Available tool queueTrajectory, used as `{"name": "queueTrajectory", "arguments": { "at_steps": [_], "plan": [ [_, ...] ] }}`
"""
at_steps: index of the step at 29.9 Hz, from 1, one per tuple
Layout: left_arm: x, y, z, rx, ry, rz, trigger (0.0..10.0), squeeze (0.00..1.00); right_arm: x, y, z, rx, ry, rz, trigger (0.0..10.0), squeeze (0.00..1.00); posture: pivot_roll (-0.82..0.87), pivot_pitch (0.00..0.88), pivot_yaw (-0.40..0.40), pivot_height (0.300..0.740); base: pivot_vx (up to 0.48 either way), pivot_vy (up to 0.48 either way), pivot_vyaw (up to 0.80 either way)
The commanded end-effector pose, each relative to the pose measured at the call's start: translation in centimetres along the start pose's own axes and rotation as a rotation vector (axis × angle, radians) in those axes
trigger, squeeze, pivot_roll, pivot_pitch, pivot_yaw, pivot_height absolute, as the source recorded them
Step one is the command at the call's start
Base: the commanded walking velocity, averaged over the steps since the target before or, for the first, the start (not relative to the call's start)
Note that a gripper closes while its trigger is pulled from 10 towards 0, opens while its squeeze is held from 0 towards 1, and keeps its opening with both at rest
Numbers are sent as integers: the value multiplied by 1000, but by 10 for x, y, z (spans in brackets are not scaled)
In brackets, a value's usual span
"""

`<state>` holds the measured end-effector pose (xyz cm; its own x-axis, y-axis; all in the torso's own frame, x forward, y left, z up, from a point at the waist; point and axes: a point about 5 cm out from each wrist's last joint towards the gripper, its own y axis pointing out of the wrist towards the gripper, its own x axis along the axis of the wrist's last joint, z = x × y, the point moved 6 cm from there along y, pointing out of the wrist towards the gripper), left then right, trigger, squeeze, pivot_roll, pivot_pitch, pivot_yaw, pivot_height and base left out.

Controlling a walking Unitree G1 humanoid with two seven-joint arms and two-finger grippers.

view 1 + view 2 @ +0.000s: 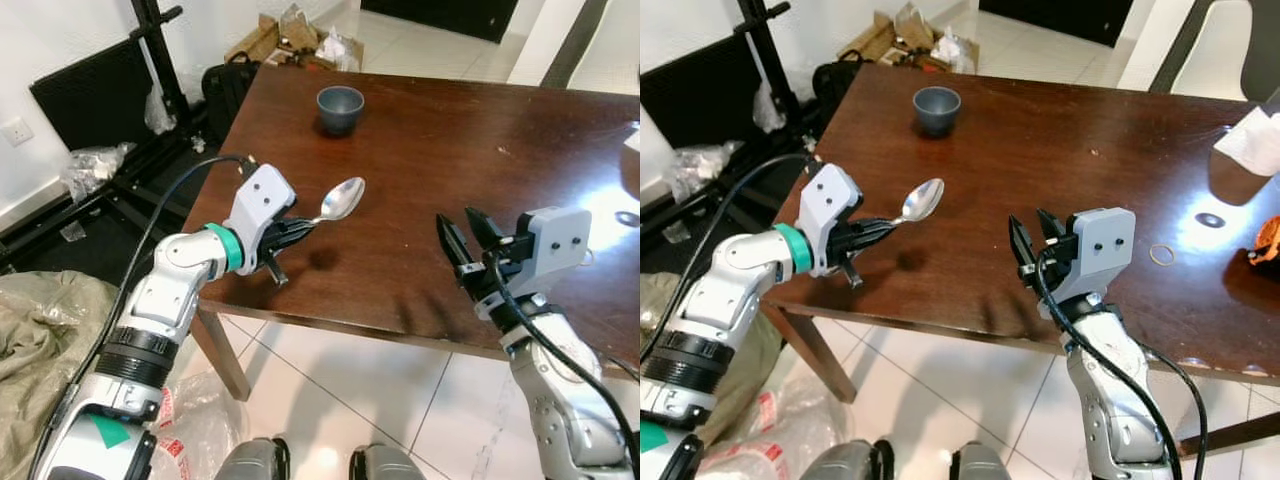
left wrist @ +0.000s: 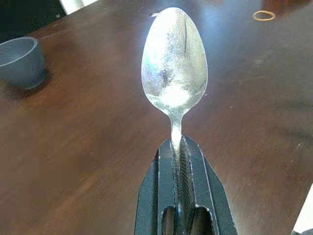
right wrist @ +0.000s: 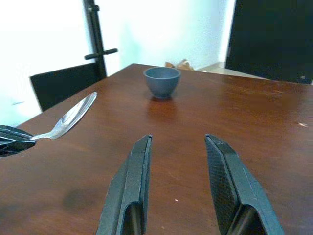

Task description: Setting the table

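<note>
My left gripper (image 1: 306,228) is shut on the handle of a silver spoon (image 1: 340,200), holding it above the near left part of the dark wooden table (image 1: 430,160). The spoon's bowl (image 2: 174,63) points toward the table's middle. A small grey bowl (image 1: 340,108) stands upright at the far left of the table, well beyond the spoon. My right gripper (image 1: 468,236) hovers open over the near edge, to the right of the spoon, nothing between its fingers (image 3: 129,191).
A rubber band (image 1: 1162,254) and a white napkin (image 1: 1252,140) lie at the table's right side. Left of the table are a black stand (image 1: 160,60), plastic bags and a cloth heap (image 1: 40,330) on the floor. Cardboard boxes (image 1: 290,35) sit beyond the table.
</note>
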<state>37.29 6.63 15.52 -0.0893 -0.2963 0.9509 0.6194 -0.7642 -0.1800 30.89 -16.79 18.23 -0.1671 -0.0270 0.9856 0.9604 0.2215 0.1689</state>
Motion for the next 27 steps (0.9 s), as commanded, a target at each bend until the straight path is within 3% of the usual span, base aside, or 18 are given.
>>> {"name": "queueTrajectory", "arguments": {
  "at_steps": [1, 9, 27],
  "plan": [
    [-3, 0, -1, -1, -3, 14, 10000, 0, -2, -2, -2, -9, 2, 4, 10000, 0, -29, 5, 59, 740, 0, 0, 0],
    [-3, 0, -1, -3, -4, 15, 10000, 0, -2, -2, -2, -11, 1, 8, 10000, 0, -30, 5, 58, 740, 0, 0, 0],
    [-5, 1, -2, -7, -5, 18, 10000, 0, -3, -1, -2, -4, 8, 14, 10000, 0, -33, 0, 57, 740, 0, 0, -800]
  ]
}}
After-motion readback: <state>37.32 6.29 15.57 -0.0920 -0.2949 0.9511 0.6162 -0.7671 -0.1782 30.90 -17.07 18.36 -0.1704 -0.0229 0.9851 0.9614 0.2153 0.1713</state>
